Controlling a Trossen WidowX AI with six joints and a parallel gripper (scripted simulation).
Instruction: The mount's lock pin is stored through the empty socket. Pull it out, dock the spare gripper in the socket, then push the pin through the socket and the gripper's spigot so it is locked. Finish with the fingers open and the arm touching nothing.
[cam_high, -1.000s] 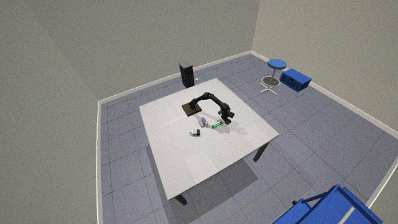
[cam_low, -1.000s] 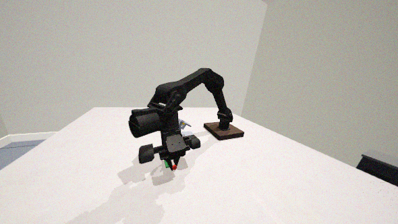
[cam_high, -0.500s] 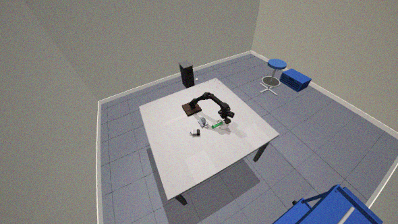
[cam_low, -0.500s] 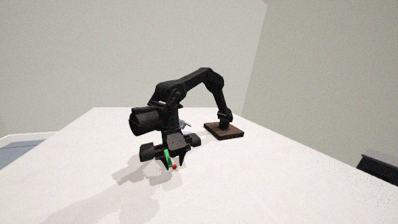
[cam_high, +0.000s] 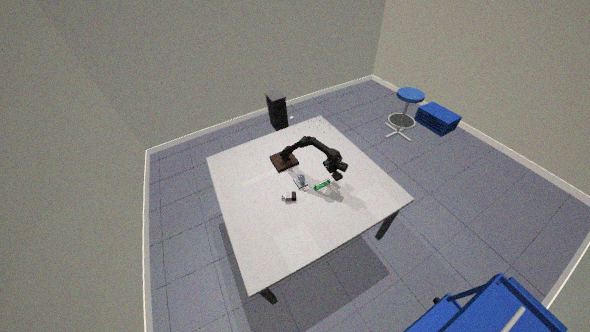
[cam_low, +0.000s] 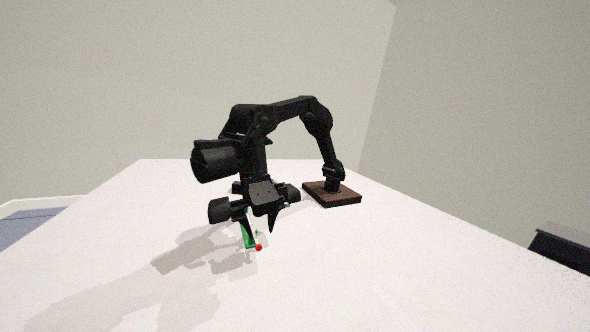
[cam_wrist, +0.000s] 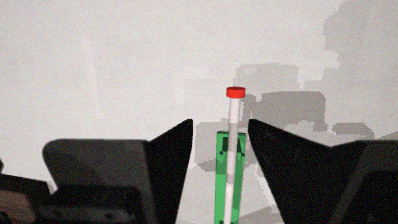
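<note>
The lock pin, a white rod (cam_wrist: 233, 120) with a red head (cam_wrist: 235, 92) (cam_low: 258, 247), lies along the green holder (cam_high: 322, 185) (cam_low: 245, 237) (cam_wrist: 221, 175), its head beyond the holder's end. Whether it is fully seated is unclear. My gripper (cam_wrist: 220, 124) (cam_low: 261, 236) is partly open over the holder, one finger on each side of the pin, with gaps to both in the wrist view. The grey-blue mount (cam_high: 300, 180) stands between the holder and the arm's base; its socket is too small to make out. The spare gripper (cam_high: 289, 196), white and black, lies apart on the table.
The arm's brown base board (cam_high: 284, 161) (cam_low: 332, 195) is on the white table (cam_high: 280, 250) (cam_low: 400, 280), behind the mount. The arm arches over from it. In the exterior view the arm hides most of the mount. A stool (cam_high: 410, 95) and a blue box (cam_high: 438, 117) stand on the floor.
</note>
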